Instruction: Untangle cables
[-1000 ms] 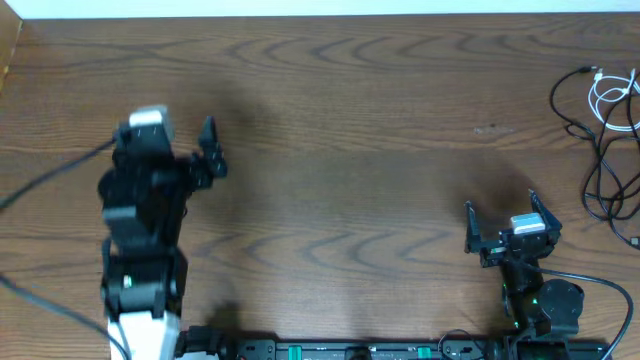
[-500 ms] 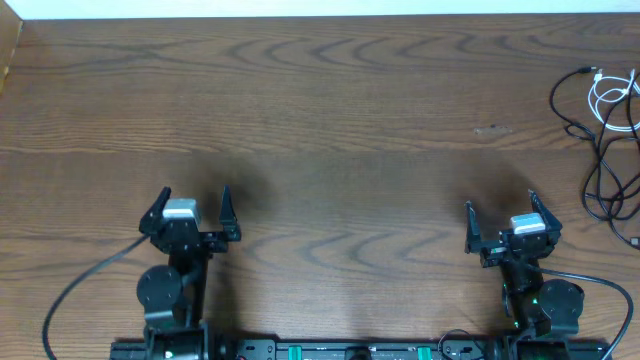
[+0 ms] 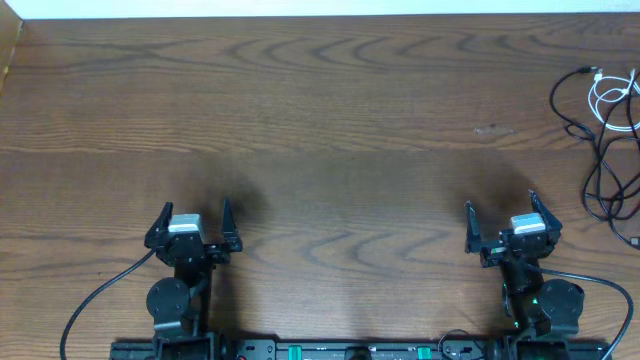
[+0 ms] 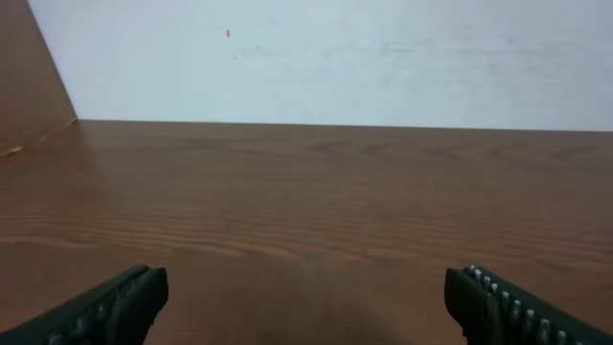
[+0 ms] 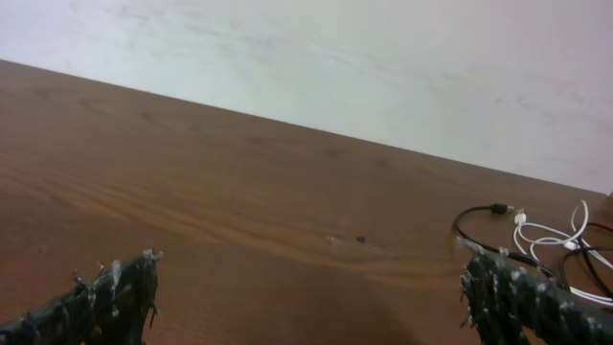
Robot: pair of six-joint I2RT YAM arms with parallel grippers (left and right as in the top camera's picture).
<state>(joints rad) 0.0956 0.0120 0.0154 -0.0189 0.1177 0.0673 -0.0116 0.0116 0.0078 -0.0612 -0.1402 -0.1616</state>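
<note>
Thin black and white cables (image 3: 601,150) lay in loose loops on the grained wooden table (image 3: 340,110). The left gripper (image 3: 195,210) and right gripper (image 3: 500,205) hovered well above the table at the near edge, claws spread apart, well away from the cables.

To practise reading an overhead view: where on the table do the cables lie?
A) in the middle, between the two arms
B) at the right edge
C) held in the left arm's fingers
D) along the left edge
B: seen from overhead, the cables coil at the right edge of the table.

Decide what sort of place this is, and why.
Probably a robotics test bench: a left arm and right arm mounted along a wooden table, cables lying at its right edge, white wall behind.
</note>
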